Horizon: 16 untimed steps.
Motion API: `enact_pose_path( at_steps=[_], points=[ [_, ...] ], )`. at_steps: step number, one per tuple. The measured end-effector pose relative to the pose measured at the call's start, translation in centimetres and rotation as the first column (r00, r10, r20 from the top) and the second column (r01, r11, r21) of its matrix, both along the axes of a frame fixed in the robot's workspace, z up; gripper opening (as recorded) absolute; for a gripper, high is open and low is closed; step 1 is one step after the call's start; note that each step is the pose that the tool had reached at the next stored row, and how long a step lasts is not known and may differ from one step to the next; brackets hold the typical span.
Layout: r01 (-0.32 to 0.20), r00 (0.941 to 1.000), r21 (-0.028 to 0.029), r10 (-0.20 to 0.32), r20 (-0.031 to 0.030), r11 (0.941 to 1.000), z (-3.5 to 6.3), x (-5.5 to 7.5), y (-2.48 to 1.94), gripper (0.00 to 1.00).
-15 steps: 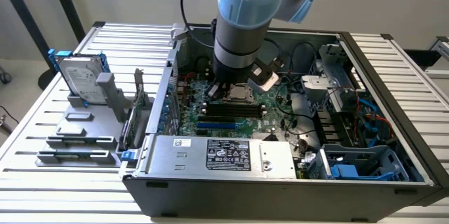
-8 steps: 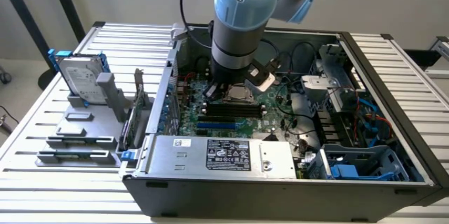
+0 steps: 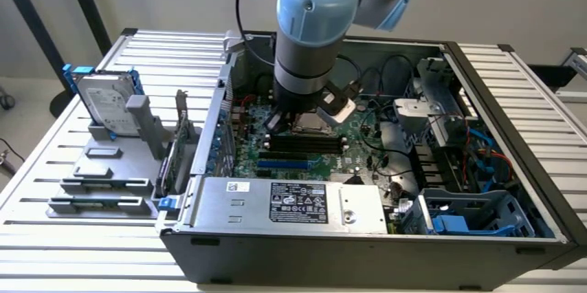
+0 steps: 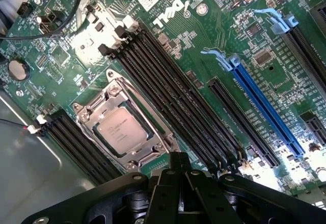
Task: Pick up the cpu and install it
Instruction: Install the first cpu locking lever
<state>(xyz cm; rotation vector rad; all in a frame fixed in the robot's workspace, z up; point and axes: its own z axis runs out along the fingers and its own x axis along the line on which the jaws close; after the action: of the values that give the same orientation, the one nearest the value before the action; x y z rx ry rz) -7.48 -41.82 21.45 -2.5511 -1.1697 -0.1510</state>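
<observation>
The cpu (image 4: 122, 131) sits in its socket (image 4: 102, 107) on the motherboard (image 4: 214, 56), silvery top facing up inside the metal frame, just ahead of my gripper (image 4: 178, 170) and apart from it. I read the gripper as clenched on nothing: its black fingers meet with no chip between them. From the exterior view, the gripper (image 3: 298, 117) hangs low inside the open computer case (image 3: 367, 252), right above the socket region. Beyond the chip, the black memory slots (image 4: 173, 96) run alongside the socket, then the blue expansion slot (image 4: 262, 107) farther out. I cannot tell whether the chip is fully seated or only resting on the socket. My worry is that any sideways drift this low would drag the closed fingertips across the frame or the slot latches; pressing down on a chip sitting slightly askew could damage the contacts beneath. The cables (image 3: 367, 73) near the arm could also snag the wrist.
</observation>
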Motion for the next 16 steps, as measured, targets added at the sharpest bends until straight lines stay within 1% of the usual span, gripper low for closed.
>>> enact_pose_path(
  at_steps=[4, 12, 16],
  points=[
    [-0.001, 1.0000, -0.0001, 0.001, -0.0001, 1.0000, -0.40, -0.2, 0.18, 0.11],
    [-0.008, 1.0000, 0.0001, 0.008, 0.0000, 1.0000, -1.19, -0.2, 0.27, 0.11],
    [-0.013, 0.9999, -0.0002, 0.013, -0.0002, 0.9999, -1.50, -0.3, 0.39, 0.11]
  ],
)
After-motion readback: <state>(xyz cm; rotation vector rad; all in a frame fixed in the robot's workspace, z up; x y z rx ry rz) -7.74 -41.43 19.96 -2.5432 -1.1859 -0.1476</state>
